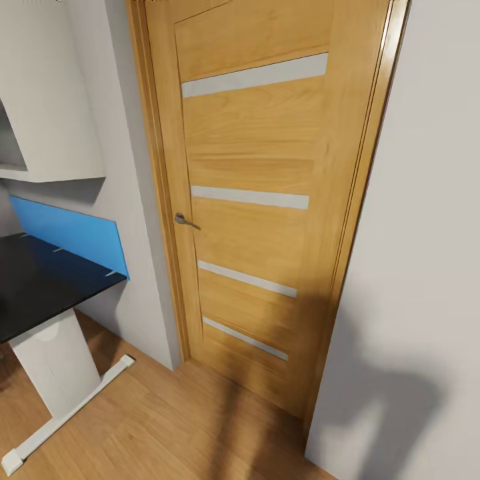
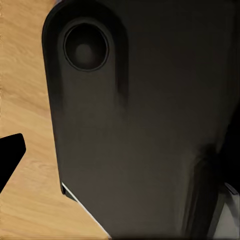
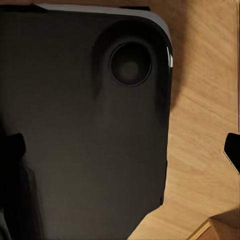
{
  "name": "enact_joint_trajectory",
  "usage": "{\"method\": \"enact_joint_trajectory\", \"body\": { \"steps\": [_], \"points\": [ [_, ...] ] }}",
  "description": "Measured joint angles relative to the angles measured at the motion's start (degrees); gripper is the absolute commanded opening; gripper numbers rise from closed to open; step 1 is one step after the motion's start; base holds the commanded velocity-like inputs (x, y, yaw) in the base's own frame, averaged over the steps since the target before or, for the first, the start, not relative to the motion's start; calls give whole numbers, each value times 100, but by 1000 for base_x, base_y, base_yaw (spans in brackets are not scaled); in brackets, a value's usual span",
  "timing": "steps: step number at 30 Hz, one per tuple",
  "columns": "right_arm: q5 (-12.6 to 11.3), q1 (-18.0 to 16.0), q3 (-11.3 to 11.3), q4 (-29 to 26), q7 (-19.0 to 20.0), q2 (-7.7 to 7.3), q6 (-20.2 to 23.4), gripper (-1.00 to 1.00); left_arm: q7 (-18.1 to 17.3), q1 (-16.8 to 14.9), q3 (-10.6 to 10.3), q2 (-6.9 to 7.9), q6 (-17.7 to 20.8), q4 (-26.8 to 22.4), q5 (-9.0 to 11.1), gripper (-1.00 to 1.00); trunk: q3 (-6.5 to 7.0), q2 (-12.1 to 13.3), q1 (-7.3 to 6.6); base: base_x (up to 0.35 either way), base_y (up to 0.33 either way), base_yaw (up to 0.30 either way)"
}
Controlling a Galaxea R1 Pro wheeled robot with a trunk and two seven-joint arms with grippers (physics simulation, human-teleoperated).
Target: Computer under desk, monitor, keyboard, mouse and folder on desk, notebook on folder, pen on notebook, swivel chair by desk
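Right up close in both wrist views sits a big dark rounded part of the robot's own body [image 2: 150, 125], with a round hollow in it, and light wood floor [image 2: 25, 100] shows past its edge. At the edge of the left wrist view a black finger [image 2: 10, 152] of the left pincer pokes in; only this one tip shows, so I cannot tell if that pincer is apart or together. In the right wrist view one black fingertip [image 3: 232, 150] of the right pincer shows at one side and a dark shape at the other side, so those fingers look spread wide apart with nothing between them. From the head view, the biggest thing is a tall oak door [image 1: 260, 200] with four frosted grey strips across it and a small grey handle [image 1: 183, 219]; it is closed in its wooden frame. Plain pale wall [image 1: 413, 233] stands on the right of the door, with a soft dark shadow low on it. On the left, the end of the glossy black tabletop [image 1: 40, 283] shows, standing on a white slab leg [image 1: 53, 367] with a long white foot on the floor. A bright blue wall panel [image 1: 70, 233] runs along the wall just behind the tabletop.
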Motion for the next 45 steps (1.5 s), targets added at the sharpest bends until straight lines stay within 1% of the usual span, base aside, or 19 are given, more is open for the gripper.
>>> {"method": "enact_joint_trajectory", "body": {
  "steps": [4,5,12,15,18,19,21,23,25,26,28,30,31,34,37,38,39,43,45],
  "points": [
    [-7,0,-12,-2,-9,-1,-128,100,5,0,5,1,-11,-2,11,100,72,160,-88,0,0,26],
    [-6,-1,-11,-1,-11,-1,-674,100,6,0,6,1,-12,-2,12,100,90,201,-110,0,0,130],
    [-5,0,-8,0,-33,5,-732,100,8,0,14,1,-16,-18,25,100,214,481,-264,0,0,215],
    [-12,0,-14,-12,-30,-7,-883,100,8,-1,16,1,-17,-163,35,100,263,602,-329,0,0,255],
    [-14,0,-17,-49,-27,-14,-1288,100,8,-1,16,9,-17,-471,38,100,309,722,-395,0,0,260],
    [-15,-1,-18,-64,-26,-17,-1691,100,5,-2,16,17,-20,-686,36,100,325,762,-417,0,0,261],
    [-13,-1,-16,-72,-26,-18,-2119,100,3,-1,16,25,-23,-938,35,100,355,842,-461,0,0,262],
    [-11,0,-14,-80,-25,-19,-2384,100,3,-1,16,29,-30,-1135,37,100,385,923,-505,0,0,262],
    [-5,-1,-13,-101,-29,-24,-2775,100,5,-2,16,33,-89,-1565,38,100,416,1003,-549,0,0,262],
    [-4,0,-13,-123,-29,-25,-2846,100,6,-1,17,34,-126,-1685,39,100,431,1043,-571,0,0,263],
    [0,-3,-12,-261,-31,-27,-2976,100,7,-2,20,30,-301,-1987,39,100,462,1123,-615,0,0,263],
    [6,-4,-10,-637,-35,-23,-3078,100,17,-2,22,-8,-932,-2498,41,100,493,1204,-659,0,0,263],
    [6,-6,-10,-754,-37,-23,-3093,100,19,-1,23,-29,-1118,-2620,43,100,507,1244,-681,0,0,263],
    [10,-8,-7,-1001,-60,-40,-3111,100,14,0,24,-43,-1307,-2712,77,100,552,1364,-747,0,0,264],
    [15,-13,-11,-1153,-87,-118,-3113,100,-13,0,26,-8,-1418,-2576,113,100,596,1484,-813,0,0,264],
    [13,-14,-10,-1174,-91,-144,-3114,100,-18,0,27,22,-1460,-2536,119,100,611,1525,-835,0,0,264],
    [8,-16,-11,-1200,-97,-192,-3122,100,-28,0,31,111,-1567,-2472,133,100,626,1565,-857,0,0,264],
    [10,-16,3,-1090,-105,-258,-3147,100,-56,0,28,360,-1800,-2388,144,100,685,1725,-945,0,0,264],
    [13,-17,10,-960,-114,-266,-3226,100,-64,0,33,402,-1861,-2375,147,100,715,1805,-989,0,0,264]
  ]
}}
